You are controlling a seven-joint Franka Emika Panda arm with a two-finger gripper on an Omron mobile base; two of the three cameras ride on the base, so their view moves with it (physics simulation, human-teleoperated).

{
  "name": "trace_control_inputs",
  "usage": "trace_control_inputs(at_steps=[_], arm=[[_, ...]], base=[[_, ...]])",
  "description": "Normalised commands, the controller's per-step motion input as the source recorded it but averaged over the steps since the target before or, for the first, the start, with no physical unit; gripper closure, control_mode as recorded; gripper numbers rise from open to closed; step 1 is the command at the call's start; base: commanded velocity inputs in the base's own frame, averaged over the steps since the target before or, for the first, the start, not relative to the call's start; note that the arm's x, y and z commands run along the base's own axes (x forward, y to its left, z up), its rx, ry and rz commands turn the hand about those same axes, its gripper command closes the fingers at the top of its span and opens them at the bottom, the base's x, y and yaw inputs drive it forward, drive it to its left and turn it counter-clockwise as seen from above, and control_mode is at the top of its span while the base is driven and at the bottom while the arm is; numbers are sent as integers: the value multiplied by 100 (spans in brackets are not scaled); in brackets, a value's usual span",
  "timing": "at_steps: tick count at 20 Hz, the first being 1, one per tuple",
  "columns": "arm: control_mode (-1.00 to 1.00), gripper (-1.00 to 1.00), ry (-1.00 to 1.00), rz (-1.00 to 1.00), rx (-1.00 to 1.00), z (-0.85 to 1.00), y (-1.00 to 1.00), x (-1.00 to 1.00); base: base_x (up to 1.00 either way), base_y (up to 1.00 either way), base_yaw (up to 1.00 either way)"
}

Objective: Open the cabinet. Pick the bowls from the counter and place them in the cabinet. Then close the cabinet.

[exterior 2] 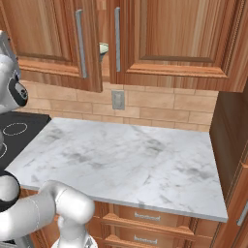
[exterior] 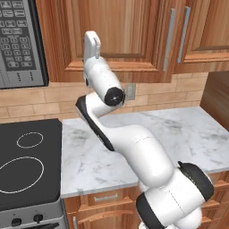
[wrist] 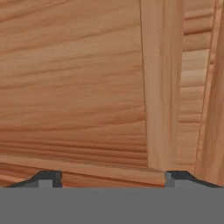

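The gripper [wrist: 113,177], jaws apart and empty, faces the cabinet [wrist: 74,87] door panel close up; the counter [exterior 2: 126,155] lies below.

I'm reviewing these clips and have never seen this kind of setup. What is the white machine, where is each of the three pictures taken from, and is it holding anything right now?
The white machine is a robot arm on a drivable base in a simulated kitchen. Two pictures come from cameras on that base, behind the arm to its left and right, looking over a marble counter. Nothing lies on the part of the counter in view. The third comes from a camera on the hand, pressed close to a wooden cabinet door. The gripper shows there as two dark tips standing wide apart with nothing between them, so it is open and holds nothing. In the right base view the cabinet is ajar, and a pale green bowl shows through the gap. To the left are a stove top and a microwave.
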Motion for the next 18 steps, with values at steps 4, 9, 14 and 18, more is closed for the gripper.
trace_control_inputs(at_steps=[4,9,14,18], arm=[[-100,-100,-87,12,0,-90,6,100],[-100,-100,-56,0,11,-65,12,100],[-100,-100,-14,0,21,-17,0,100],[-100,-100,18,0,18,0,-8,100]], base=[[0,0,0],[0,0,0],[0,0,0],[0,0,0]])
